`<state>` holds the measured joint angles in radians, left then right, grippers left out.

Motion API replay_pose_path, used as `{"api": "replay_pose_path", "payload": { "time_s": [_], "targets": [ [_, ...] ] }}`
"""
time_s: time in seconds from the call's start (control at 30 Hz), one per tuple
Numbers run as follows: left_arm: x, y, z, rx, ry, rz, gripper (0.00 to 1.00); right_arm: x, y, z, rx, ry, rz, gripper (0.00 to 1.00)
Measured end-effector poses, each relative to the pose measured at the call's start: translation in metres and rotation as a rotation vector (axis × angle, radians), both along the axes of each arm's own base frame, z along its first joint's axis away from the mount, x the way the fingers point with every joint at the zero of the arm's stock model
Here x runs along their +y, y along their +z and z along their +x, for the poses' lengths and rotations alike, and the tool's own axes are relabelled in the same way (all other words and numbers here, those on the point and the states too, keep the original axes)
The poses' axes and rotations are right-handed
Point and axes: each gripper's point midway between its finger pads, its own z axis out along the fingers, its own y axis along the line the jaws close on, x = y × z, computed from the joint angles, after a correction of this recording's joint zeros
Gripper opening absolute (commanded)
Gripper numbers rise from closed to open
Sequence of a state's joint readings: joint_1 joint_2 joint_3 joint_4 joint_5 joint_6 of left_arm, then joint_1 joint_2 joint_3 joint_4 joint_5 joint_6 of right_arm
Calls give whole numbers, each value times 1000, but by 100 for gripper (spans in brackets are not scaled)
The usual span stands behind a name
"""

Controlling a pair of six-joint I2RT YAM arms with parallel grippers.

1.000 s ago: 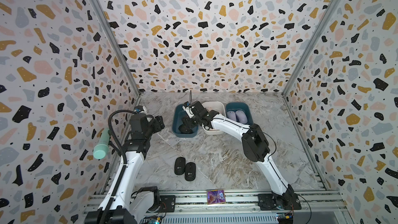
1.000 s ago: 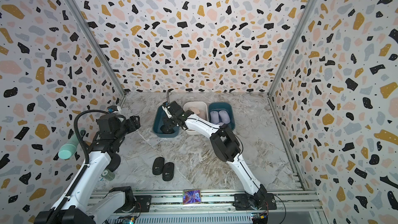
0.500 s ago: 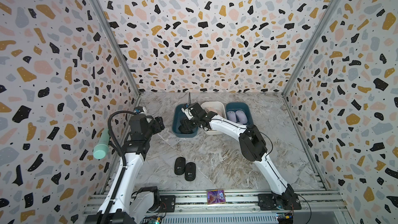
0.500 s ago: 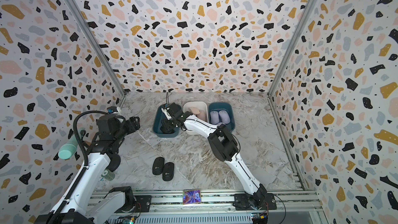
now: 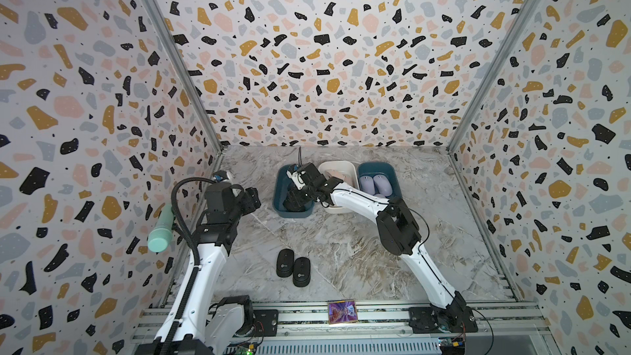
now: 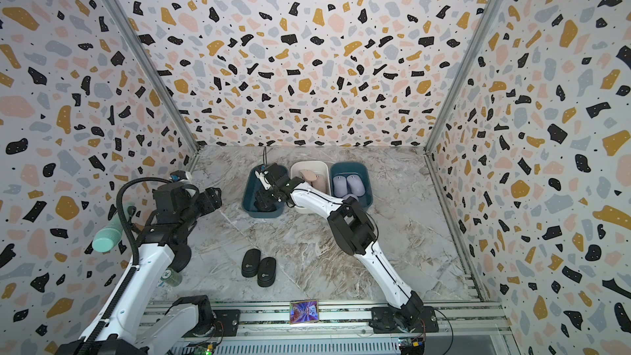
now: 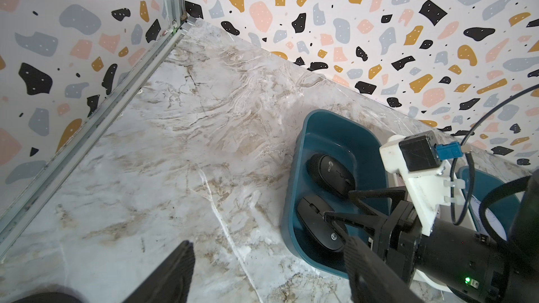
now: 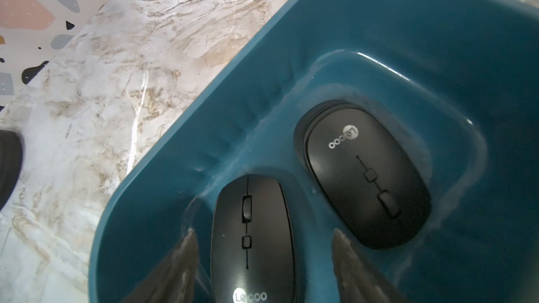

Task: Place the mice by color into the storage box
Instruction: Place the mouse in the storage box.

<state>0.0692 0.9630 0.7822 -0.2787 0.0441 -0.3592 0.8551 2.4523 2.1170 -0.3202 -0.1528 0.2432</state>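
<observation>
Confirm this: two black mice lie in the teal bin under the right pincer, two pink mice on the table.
Wrong colour: the two mice on the table are black, not pink, as both top views show. The rest stands.

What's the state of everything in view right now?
Right gripper: open, straddling a black mouse.
Left gripper: open, empty.
Teal bin: holds two black mice.
Table mice: two black, unsorted.
Pink mice: in white bin, partly hidden.
Lilac mice: in second teal bin.
</observation>
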Motion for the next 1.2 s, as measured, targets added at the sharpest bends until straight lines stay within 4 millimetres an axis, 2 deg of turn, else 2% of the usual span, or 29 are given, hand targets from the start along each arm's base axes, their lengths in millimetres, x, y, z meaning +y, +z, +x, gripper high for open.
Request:
{"api": "replay_pose_path", "payload": {
  "time_s": [0.13,0.23,0.3,0.47,0.57,0.63,0.7,0.77,0.87,1.03,1.2],
  "targets": [
    [0,0,-1,2,0,0,80,1,11,0,-21,0,19,74],
    [0,1,-1,2,1,0,80,-3,35,-2,-51,-3,43,74],
    [0,1,-1,2,1,0,80,-7,61,-6,-84,-6,70,74],
    [0,5,-3,-8,2,0,80,-26,149,-27,-204,-15,181,74],
    [1,7,-4,-14,5,1,80,-43,188,-46,-262,-20,240,74],
    [1,6,-4,-12,7,1,80,-54,201,-58,-284,-25,261,75],
    [1,6,-3,-10,9,2,80,-65,204,-72,-294,-25,266,75],
    [1,4,-3,-5,9,2,80,-76,199,-86,-295,-25,256,75],
    [1,4,-3,12,6,3,80,-93,181,-110,-286,-25,218,75],
    [0,16,-5,26,-7,10,80,-121,143,-154,-250,-25,155,75],
    [-4,18,-16,59,-23,17,80,-151,124,-176,-207,-71,147,75]
  ]
}}
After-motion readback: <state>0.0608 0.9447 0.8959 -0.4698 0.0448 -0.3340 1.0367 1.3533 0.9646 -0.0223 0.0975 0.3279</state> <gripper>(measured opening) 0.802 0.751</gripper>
